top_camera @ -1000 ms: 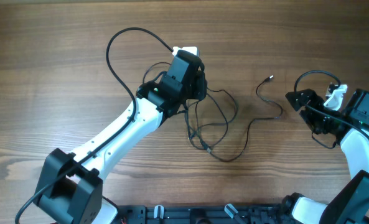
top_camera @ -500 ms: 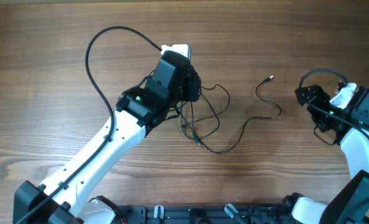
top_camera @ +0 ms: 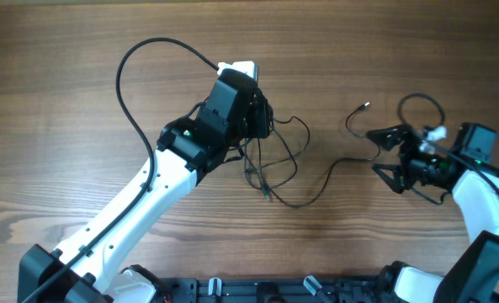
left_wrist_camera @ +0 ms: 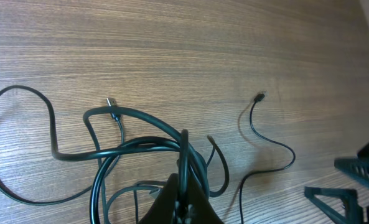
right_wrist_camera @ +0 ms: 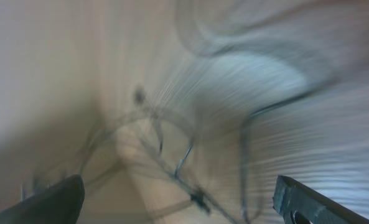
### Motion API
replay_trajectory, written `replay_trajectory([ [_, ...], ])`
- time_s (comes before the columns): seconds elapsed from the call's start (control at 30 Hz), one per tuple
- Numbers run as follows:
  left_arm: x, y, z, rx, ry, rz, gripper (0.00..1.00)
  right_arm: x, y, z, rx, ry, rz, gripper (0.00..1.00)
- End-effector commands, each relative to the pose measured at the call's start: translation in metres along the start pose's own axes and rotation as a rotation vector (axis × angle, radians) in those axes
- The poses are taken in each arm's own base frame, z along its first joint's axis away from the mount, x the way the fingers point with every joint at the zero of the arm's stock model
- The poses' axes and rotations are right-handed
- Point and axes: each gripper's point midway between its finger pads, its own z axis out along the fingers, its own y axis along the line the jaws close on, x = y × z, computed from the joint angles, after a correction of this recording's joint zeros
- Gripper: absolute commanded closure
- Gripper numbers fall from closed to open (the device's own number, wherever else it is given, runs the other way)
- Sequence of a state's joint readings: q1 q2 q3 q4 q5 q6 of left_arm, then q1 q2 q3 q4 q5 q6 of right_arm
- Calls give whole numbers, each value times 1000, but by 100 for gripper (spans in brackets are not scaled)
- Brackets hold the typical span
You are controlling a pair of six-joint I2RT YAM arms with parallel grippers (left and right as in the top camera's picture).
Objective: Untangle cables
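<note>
- Cables (top_camera: 276, 164): thin black wires in one loose tangle at the middle of the bench. Their loops cross so much that the wires in the tangle cannot be counted. One strand (top_camera: 342, 164) runs out toward the right edge, then curls back toward the far edge.
- One bench (top_camera: 64, 50): brown wood with the grain running side to side. It fills the overhead view. One black rail (top_camera: 257, 290) lies along its near edge.
- Two arms, white with black ends. The left arm (top_camera: 140, 194) reaches from the near-left corner to the middle. The right arm (top_camera: 485, 198) bends in from the near-right corner.
- Two thick black leads, one on each arm. The left one (top_camera: 123, 93) loops wide toward the far-left corner. The right one (top_camera: 422, 99) makes a smaller loop by the right edge.
- Left fingers (left_wrist_camera: 183, 202): pressed together, pinching a bunch of the tangle's loops.
- Right fingers (top_camera: 384, 132): spread wide and holding nothing. Their tips are well above the bend of the outlying strand, not touching it. The right wrist view is blurred.
- Two plug ends in the left wrist view, well apart: one (left_wrist_camera: 111, 102) lies within the tangle, the other (left_wrist_camera: 259, 96) at the outlying strand's free tip.
</note>
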State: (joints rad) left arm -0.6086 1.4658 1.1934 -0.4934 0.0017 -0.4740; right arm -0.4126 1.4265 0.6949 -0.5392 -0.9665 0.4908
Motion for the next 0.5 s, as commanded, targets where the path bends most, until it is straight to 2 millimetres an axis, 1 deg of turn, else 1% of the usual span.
replay_trajectory([
  [0.0, -6, -7, -8, 40, -12, -15, 96, 48, 51, 16, -227, 194, -321, 0],
  [0.07, -3, -14, -8, 78, 9, -4, 96, 67, 62, 29, -249, 266, -394, 0],
  [0.1, -1, -17, -9, 95, 19, -4, 96, 84, 73, 35, -294, 326, -446, 0],
  [0.17, 1, -19, -9, 107, 27, -4, 96, 111, 90, 46, -364, 414, -553, 0],
  [0.23, 1, -18, -9, 105, 29, -5, 96, 128, 101, 55, -394, 454, -644, 0],
  [0.27, 2, -18, -9, 103, 33, -5, 96, 131, 103, 59, -391, 454, -665, 0],
  [0.3, 3, -17, -9, 100, 37, -5, 96, 128, 100, 67, -333, 431, -645, 0],
  [0.33, 4, -16, -9, 96, 41, -6, 96, 120, 94, 74, -264, 396, -597, 0],
  [0.37, 4, -14, -9, 91, 44, -9, 96, 107, 84, 81, -168, 333, -523, 0],
  [0.4, 4, -11, -9, 85, 47, -14, 96, 101, 72, 84, -92, 306, -465, 0],
  [0.43, 3, -9, -8, 81, 45, -18, 96, 104, 56, 83, -18, 317, -406, 0],
  [0.47, 3, -9, -8, 81, 44, -19, 96, 102, 42, 82, 58, 303, -353, 0],
])
